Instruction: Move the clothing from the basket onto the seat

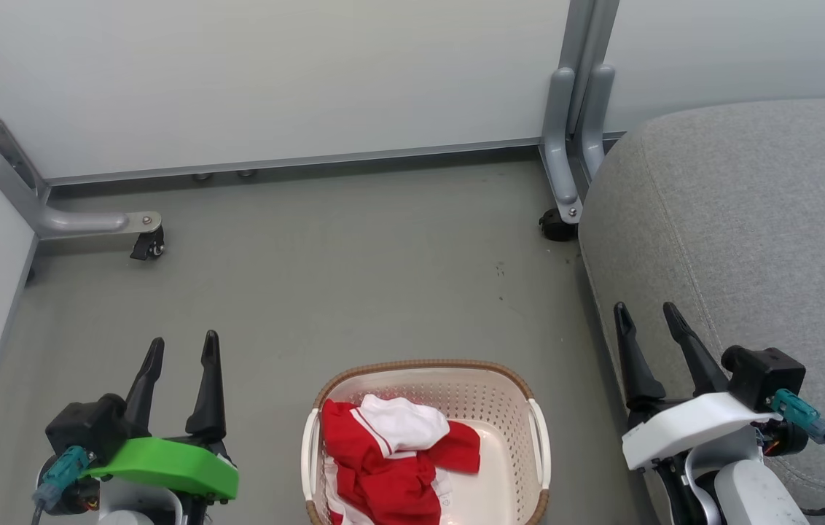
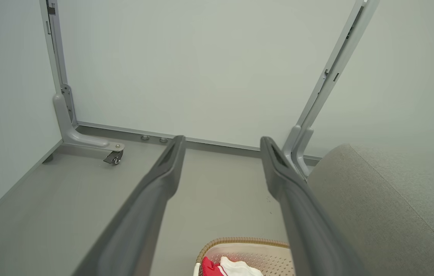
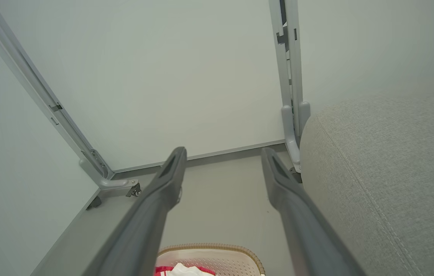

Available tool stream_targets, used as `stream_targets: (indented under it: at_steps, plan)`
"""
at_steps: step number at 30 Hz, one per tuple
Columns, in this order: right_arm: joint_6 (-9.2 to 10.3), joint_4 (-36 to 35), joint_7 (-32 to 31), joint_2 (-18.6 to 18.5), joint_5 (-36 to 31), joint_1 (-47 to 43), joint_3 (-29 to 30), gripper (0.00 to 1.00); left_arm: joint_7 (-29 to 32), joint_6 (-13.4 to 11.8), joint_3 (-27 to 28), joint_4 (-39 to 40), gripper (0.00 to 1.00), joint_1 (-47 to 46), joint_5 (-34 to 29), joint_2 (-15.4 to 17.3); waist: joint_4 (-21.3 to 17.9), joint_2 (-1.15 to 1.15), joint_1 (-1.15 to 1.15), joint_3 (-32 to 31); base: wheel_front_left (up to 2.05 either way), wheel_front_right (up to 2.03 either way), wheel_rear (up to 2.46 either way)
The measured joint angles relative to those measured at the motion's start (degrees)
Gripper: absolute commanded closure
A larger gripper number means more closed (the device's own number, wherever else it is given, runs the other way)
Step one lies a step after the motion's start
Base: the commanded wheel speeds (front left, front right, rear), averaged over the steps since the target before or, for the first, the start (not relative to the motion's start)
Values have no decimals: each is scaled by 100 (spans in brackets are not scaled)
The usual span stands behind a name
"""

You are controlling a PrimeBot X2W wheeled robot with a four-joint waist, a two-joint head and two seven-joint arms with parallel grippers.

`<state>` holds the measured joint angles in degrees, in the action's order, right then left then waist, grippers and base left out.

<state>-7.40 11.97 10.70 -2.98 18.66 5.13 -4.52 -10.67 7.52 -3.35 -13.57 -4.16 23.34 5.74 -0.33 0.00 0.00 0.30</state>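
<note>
The cream basket [image 1: 507, 397] with a brown rim stands on the floor at the bottom middle of the head view. Crumpled inside it lies the clothing [image 1: 391, 456], red with white panels, mostly in the left half. The grey seat [image 1: 748, 219] fills the right side. My left gripper [image 1: 184, 344] is open to the left of the basket, fingers pointing away, nothing between them. My right gripper [image 1: 647, 312] is open at the seat's left edge, right of the basket. The left wrist view shows the basket [image 2: 255, 253], the clothing [image 2: 232, 267] and the seat [image 2: 385, 199]; the right wrist view shows the basket [image 3: 217, 257] and the seat [image 3: 385, 165].
Pale partition walls close off the back and left. A grey partition foot with a caster [image 1: 146, 244] sits at the back left, and another post foot with a caster [image 1: 557, 222] stands by the seat's far corner. Grey floor [image 1: 354, 277] lies between basket and wall.
</note>
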Motion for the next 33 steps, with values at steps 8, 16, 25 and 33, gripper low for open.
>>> stream_targets:
  at_steps: [8,16,25,33]
  plan:
    - [0,79,98,9,-411,23,-1,0,-102,0,-4,-146,0,1,-385,-18,8,0,0,21,0,0,0]
    - [-3,135,188,16,-781,25,0,0,-196,0,23,-230,0,1,-750,-44,11,0,0,38,0,0,0]
    - [-8,145,290,19,-1091,25,-22,0,-289,0,18,-319,0,0,-1079,-60,27,0,0,85,0,0,0]
    - [-9,154,376,18,-1322,44,-22,0,-377,0,88,-367,0,-2,-1332,-80,27,0,0,119,0,0,0]
